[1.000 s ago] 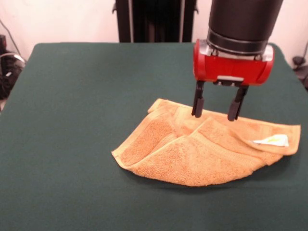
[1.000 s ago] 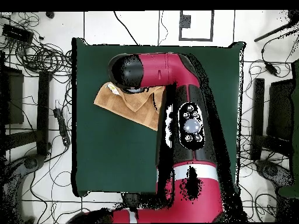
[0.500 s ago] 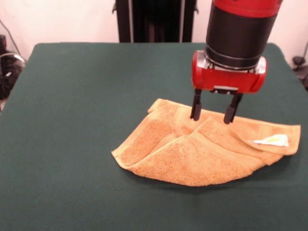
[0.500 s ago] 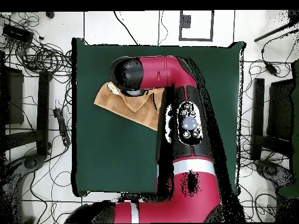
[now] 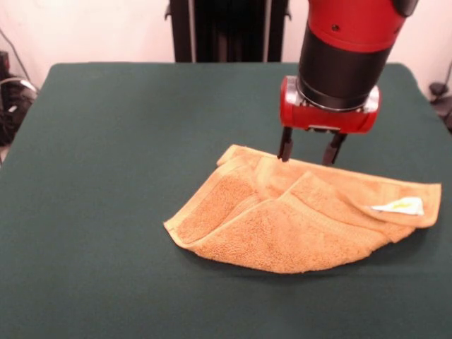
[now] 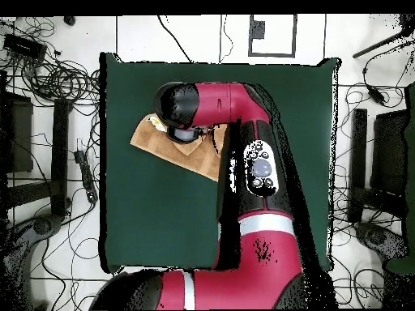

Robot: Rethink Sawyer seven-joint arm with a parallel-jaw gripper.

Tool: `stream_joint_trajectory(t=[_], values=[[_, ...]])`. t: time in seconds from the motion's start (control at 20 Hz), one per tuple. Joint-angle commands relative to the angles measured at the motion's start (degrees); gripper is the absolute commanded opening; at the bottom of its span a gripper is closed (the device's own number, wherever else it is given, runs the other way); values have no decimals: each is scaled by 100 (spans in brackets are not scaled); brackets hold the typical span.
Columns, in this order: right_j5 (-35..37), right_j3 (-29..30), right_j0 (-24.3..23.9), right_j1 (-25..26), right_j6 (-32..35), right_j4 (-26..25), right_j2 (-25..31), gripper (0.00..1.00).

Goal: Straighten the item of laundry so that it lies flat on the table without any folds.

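Note:
The orange-yellow towel (image 5: pixel 296 215) lies folded over itself on the dark green table (image 5: pixel 127 141), right of centre in the front view, with its white label (image 5: pixel 400 205) near the right end. My gripper (image 5: pixel 308 157) is open and empty, its two black fingertips (image 5: pixel 285 149) just at the towel's far edge. In the overhead view the towel (image 6: pixel 190 150) shows partly under the red arm, and the gripper itself is hidden beneath the arm's head (image 6: pixel 180 107).
The black pedestal (image 5: pixel 227 30) stands beyond the table's far edge. Cables and dark equipment (image 6: pixel 49 77) lie on the floor around the table in the overhead view.
My gripper has moved away from the camera toward the towel's far edge and come down slightly, staying open. The towel has not moved.

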Motion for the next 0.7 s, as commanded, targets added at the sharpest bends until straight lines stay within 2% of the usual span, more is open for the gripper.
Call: stream_joint_trajectory(t=[0.05, 0.35, 0.5, 0.7], values=[[524, 282, 62, 46, -228, 246, 536, 100], [-687, 80, -28, 330, -661, -3, 810, 100], [-1204, 106, -82, 341, -595, 6, 907, 100], [-1400, 223, -93, 312, -486, -12, 881, 100]])
